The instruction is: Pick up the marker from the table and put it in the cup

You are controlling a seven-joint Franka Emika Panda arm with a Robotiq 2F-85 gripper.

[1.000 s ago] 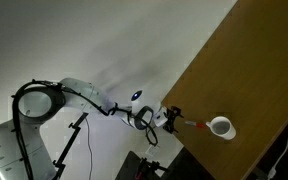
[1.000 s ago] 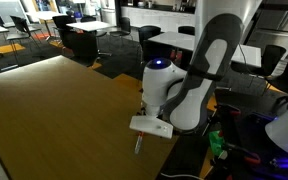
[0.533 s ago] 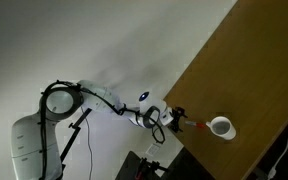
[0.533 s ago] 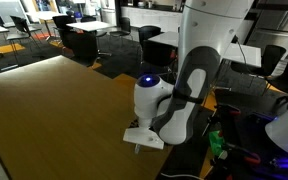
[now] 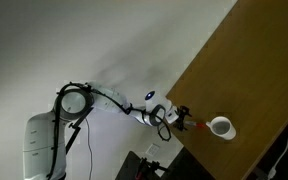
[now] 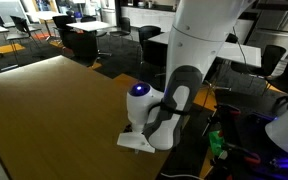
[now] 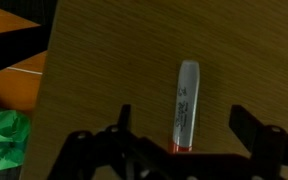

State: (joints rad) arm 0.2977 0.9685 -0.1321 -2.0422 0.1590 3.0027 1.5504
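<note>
The marker point(image 7: 186, 100) lies flat on the brown wooden table point(image 7: 114, 60), whitish barrel with a red end toward my wrist. My gripper point(image 7: 184, 125) is open, one finger on each side of the marker, not closed on it. In an exterior view the gripper point(image 5: 183, 118) is at the table's edge, the marker's red part point(image 5: 197, 124) shows just past it, and the white cup point(image 5: 221, 127) stands a short way beyond. In an exterior view my gripper point(image 6: 137, 144) hangs low over the table point(image 6: 54, 100); the marker and cup are hidden there.
The table's edge runs close by on the left of the wrist view, with a green object point(image 7: 4, 135) on the floor below it. Office tables and chairs point(image 6: 89, 35) stand behind the table. A black stand point(image 5: 144, 165) sits by the robot's base.
The arm has stretched out and lowered. The gripper has moved towards the marker and cup, and now covers the marker in the exterior view where it showed before.
</note>
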